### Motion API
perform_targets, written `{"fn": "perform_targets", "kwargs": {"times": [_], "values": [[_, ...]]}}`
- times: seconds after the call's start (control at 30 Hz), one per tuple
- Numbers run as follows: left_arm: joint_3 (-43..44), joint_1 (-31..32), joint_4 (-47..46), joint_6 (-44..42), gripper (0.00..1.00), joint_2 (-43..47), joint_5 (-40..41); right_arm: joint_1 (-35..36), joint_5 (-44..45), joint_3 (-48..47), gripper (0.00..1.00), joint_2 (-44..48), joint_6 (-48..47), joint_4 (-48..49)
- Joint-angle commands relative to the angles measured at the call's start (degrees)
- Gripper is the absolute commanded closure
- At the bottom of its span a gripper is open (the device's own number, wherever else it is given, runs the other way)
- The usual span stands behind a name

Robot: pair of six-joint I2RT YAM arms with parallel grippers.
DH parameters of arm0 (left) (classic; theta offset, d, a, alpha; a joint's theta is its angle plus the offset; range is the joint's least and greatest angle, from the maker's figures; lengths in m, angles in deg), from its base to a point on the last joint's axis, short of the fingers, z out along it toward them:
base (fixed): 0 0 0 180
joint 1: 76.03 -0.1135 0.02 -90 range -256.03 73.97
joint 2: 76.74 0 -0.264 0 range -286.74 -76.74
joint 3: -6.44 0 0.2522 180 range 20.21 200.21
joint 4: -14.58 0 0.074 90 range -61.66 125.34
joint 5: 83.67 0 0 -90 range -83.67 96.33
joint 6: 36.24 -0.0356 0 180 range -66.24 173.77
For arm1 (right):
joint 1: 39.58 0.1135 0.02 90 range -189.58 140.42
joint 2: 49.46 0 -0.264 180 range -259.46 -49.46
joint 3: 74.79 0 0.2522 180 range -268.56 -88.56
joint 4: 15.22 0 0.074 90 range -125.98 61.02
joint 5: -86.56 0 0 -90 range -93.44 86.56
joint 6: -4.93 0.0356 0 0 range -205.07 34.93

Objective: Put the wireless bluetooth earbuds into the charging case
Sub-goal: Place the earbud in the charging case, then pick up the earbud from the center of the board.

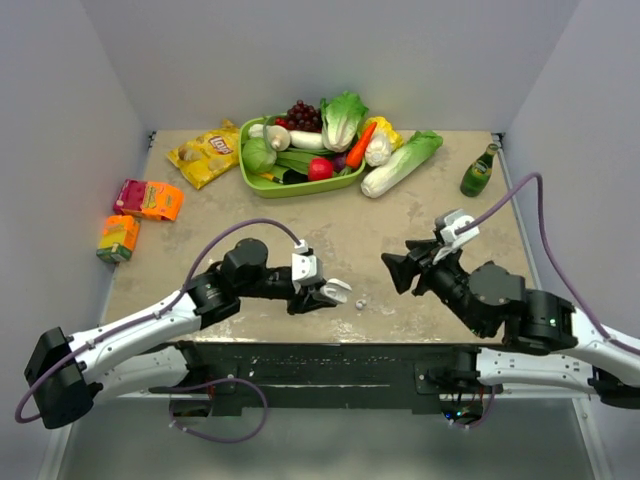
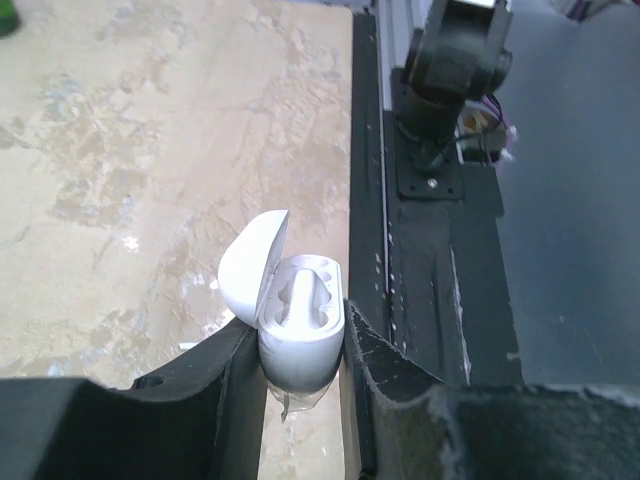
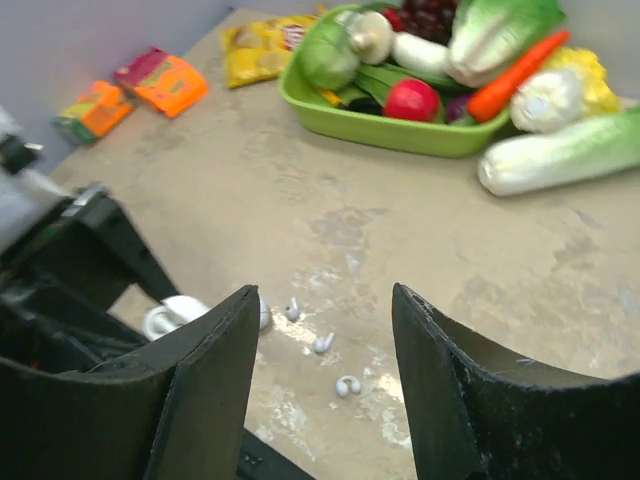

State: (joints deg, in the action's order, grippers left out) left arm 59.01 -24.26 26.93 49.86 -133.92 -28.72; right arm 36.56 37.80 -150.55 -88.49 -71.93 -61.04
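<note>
Overhead, the worktop (image 1: 300,215) is a beige, mottled surface with pale worn patches, closed in by plain grey walls (image 1: 330,50) at the back and on both sides. At its far edge a green tray (image 1: 262,183) carries vegetables and fruit. A yellow snack bag (image 1: 205,152) lies to the left of it, and two small colourful packets (image 1: 148,200) lie near the left wall. A green bottle (image 1: 478,172) stands near the right wall. The left pincer (image 1: 335,291) is held well above the near edge, and the right pincer (image 1: 393,272) hangs apart from it, to the right.

From the left wrist, the left pincer is closed on the charging case (image 2: 300,325), which stands upright between the fingers with its lid open. To the right of it runs the black mounting plate (image 2: 430,280) at the edge of the worktop.

From the right wrist, the right pincer has its fingers (image 3: 210,390) partly open and grips nothing. Three earbuds (image 3: 323,343) lie loose on the stained surface, seen between those fingers. They are near the case but outside it.
</note>
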Motion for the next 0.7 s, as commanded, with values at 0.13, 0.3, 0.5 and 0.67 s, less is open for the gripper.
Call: {"fn": "perform_targets", "kwargs": {"times": [0.13,0.3,0.5,0.67], "values": [[-17.5,0.3,-40.0,15.2,1.00,8.2,10.2,-0.5,14.8,15.9,0.43,-1.8,18.7,7.0],[-24.6,5.1,-51.7,14.4,1.00,10.6,22.0,-8.3,3.2,20.5,0.48,-5.0,21.7,9.3],[-27.0,10.0,-53.0,10.9,1.00,12.8,32.3,-18.7,-15.0,25.5,0.53,-10.8,18.8,16.2],[-31.5,10.1,-56.1,11.3,1.00,17.3,37.2,-19.0,-24.7,28.1,0.59,-20.0,19.7,22.0]]}}
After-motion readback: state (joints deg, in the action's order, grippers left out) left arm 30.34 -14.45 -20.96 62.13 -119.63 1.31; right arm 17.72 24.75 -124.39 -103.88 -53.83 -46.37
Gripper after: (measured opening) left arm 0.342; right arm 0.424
